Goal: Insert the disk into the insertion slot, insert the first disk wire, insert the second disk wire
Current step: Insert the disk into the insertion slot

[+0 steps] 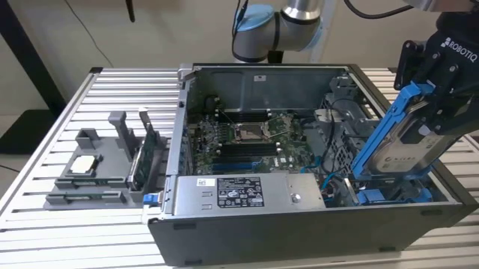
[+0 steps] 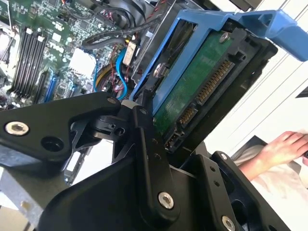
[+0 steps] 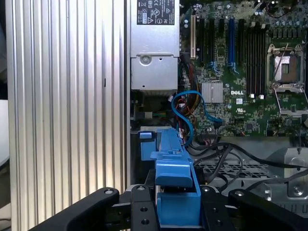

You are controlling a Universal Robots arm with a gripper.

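Currently the black gripper (image 1: 432,115) is clamped on the disk (image 1: 404,151), a flat rectangular silver-grey drive with a white label, clipped into a bright blue plastic carrier frame (image 1: 376,134). The fingers press on its two broad faces.

- Disk attitude: steeply tilted at the exterior view's right. The upper end stands above the rim of the open dark-grey metal computer case (image 1: 299,238). The lower end is down inside the case, at the insertion slot (image 1: 393,196), a grey metal bay with blue plastic rails in the case's near corner. Cannot tell whether disk and rails touch.
- Second wrist view: the disk's underside shows a green circuit board (image 2: 192,91), with its connector edge facing the camera and no cable plugged into it.
- First wrist view: the carrier's blue edge (image 3: 175,192) sits between the black finger links.
- Thin blue cables (image 3: 185,110) loop loosely over the case floor between the bay and the green motherboard (image 1: 247,140). Their ends are hidden.
- The grey labelled power-supply box (image 1: 247,193) lies along the case's near wall, beside the bay.
- The case stands on a slatted aluminium table (image 1: 112,89). A grey plastic parts holder (image 1: 97,168) stands at the exterior view's left.
- A person's hand (image 2: 284,144) rests outside the case, well apart from the disk.
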